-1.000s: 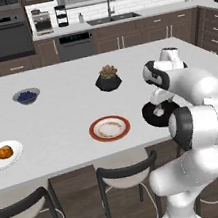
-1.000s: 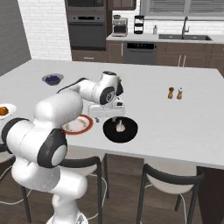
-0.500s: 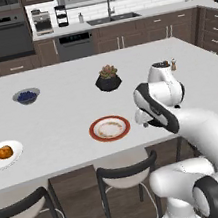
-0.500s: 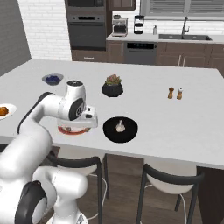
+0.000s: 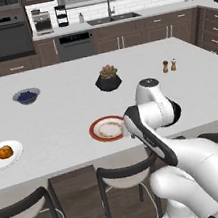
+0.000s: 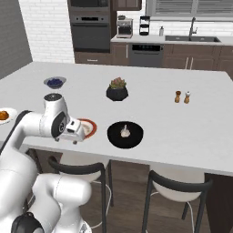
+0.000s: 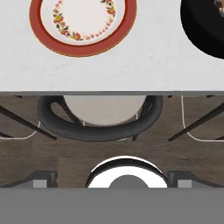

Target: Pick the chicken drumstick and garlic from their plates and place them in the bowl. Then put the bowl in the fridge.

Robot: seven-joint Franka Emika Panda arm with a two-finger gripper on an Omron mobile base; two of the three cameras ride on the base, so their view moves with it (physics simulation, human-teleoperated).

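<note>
Right base view showed the garlic (image 6: 124, 132) already in the bowl (image 6: 113, 136); the chicken drumstick (image 5: 0, 152) lay on its white plate (image 5: 13, 154), well apart. The pincer (image 6: 76, 135), jaws apart and empty, hung over the worktop (image 6: 191, 123) edge by the red-rimmed plate (image 7: 46, 37). Drumstick and fridge steps remained.

White island (image 5: 64, 134), dark stools (image 5: 123, 172), wood floor (image 7: 26, 153), brick wall (image 6: 48, 27).

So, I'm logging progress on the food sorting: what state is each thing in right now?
Garlic: lying in the black bowl.
Drumstick: on the white plate, untouched.
Red-rimmed plate: nothing on it.
End effector: open, holding nothing, by the counter's near edge.
</note>
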